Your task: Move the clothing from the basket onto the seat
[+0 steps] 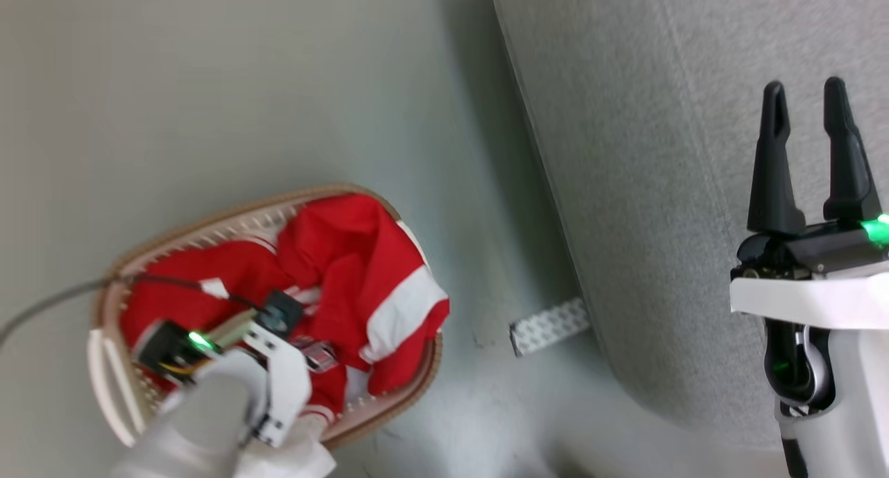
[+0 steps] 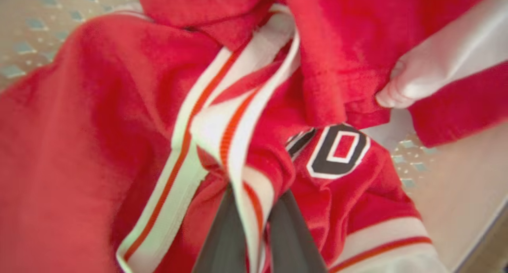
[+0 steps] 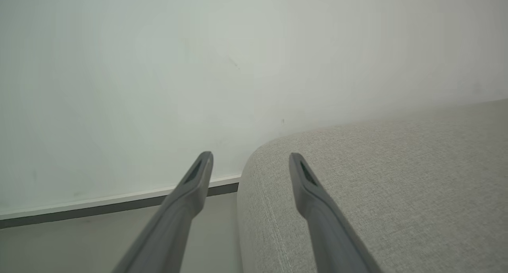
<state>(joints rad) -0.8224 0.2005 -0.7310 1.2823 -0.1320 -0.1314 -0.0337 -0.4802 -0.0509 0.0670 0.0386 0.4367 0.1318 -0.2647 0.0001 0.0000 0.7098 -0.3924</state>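
Your left gripper [image 2: 252, 203] is clamped on the clothing [image 1: 361, 262] inside the basket [image 1: 201, 224].
Its fingers [image 2: 222, 241] pinch a white, red-striped band [image 2: 238, 118] beside the block lettering [image 2: 337, 150], with the forearm [image 1: 194, 422] reaching down into the basket. Your right gripper [image 1: 806, 92] stands released, fingers apart and pointing up over the grey seat [image 1: 625, 158], gripping nothing. The basket sits on the floor [image 1: 208, 82] near the seat.
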